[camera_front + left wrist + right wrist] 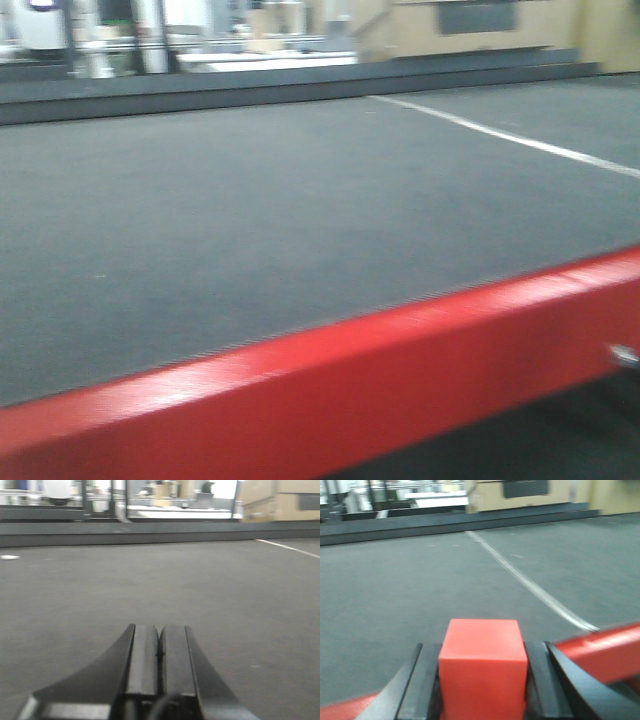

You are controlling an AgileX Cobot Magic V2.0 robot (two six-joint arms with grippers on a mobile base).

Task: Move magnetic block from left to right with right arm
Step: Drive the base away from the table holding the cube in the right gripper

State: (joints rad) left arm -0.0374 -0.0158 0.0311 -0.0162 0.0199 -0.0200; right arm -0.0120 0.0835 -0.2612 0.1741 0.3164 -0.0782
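Observation:
The magnetic block (482, 667), a plain bright-red cube, sits clamped between the two black fingers of my right gripper (482, 652) in the right wrist view; the fingers press on its left and right faces. My left gripper (160, 640) shows in the left wrist view with its two dark fingers pressed together and nothing between them, low over the grey mat (160, 580). Neither gripper nor the block shows in the front view.
A red bar (330, 385) runs across the near edge of the grey mat (280, 220), also seen as the red bar (600, 650) behind my right gripper. A white line (510, 135) crosses the mat at the right. A dark raised ledge (250, 95) bounds the far side.

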